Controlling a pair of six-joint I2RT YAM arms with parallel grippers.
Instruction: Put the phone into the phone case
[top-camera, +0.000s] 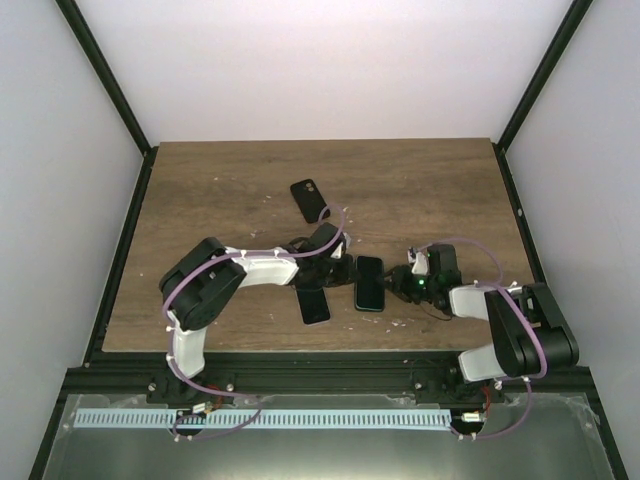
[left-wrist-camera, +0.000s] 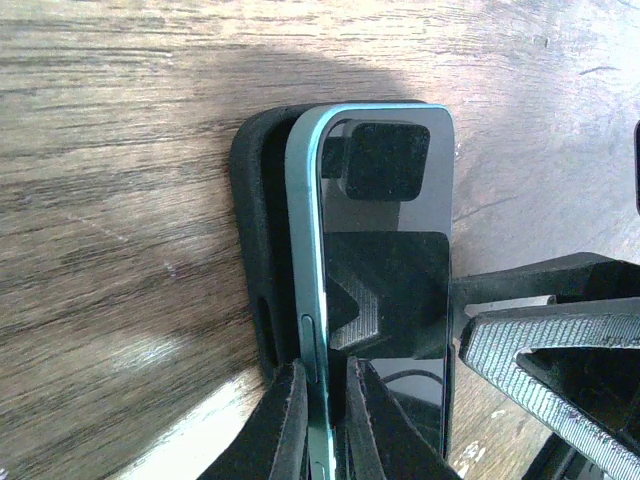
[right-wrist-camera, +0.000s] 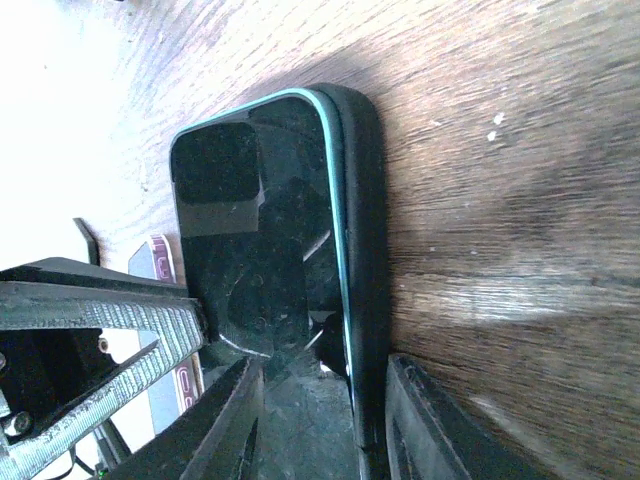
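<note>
Top view: high over the 6 o'clock edge of the table (top-camera: 200, 200), looking down. Wrist views: close, facing each other across one phone (top-camera: 370, 283) (left-wrist-camera: 390, 260) (right-wrist-camera: 260, 250) from 9 and 3 o'clock.

Bright, washed-out glare on table (right-wrist-camera: 60, 100); blurred foreground.

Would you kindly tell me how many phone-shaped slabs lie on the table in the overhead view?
3: a black slab at the far side, a teal-rimmed slab at the centre, and a third slab nearer, by the left arm. The arms may hide more.
</note>
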